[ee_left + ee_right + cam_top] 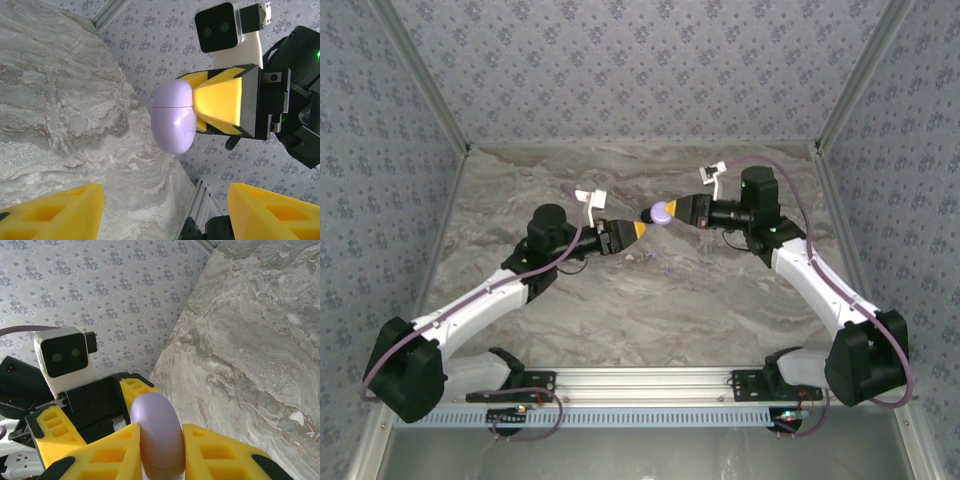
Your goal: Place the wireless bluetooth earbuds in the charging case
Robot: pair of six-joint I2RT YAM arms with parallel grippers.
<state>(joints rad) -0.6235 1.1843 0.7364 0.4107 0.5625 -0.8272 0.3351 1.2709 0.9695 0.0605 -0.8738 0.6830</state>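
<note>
A closed pale lilac charging case (pixel 662 212) hangs in the air above the middle of the table. My right gripper (pixel 673 210) is shut on it, yellow fingers (pixel 220 452) pressing both flat sides of the case (pixel 152 425). My left gripper (pixel 640 229) faces it from the left, open and empty, a short gap from the case (pixel 172 117); its fingers (pixel 65 210) stand wide apart. The case's lid seam is shut. The earbuds are hidden or too small to tell; faint tiny specks (pixel 663 263) lie on the table under the grippers.
The marbled grey table (pixel 620 310) is walled by patterned panels at the back and on both sides. Aluminium rails (pixel 640 380) with the arm bases run along the near edge.
</note>
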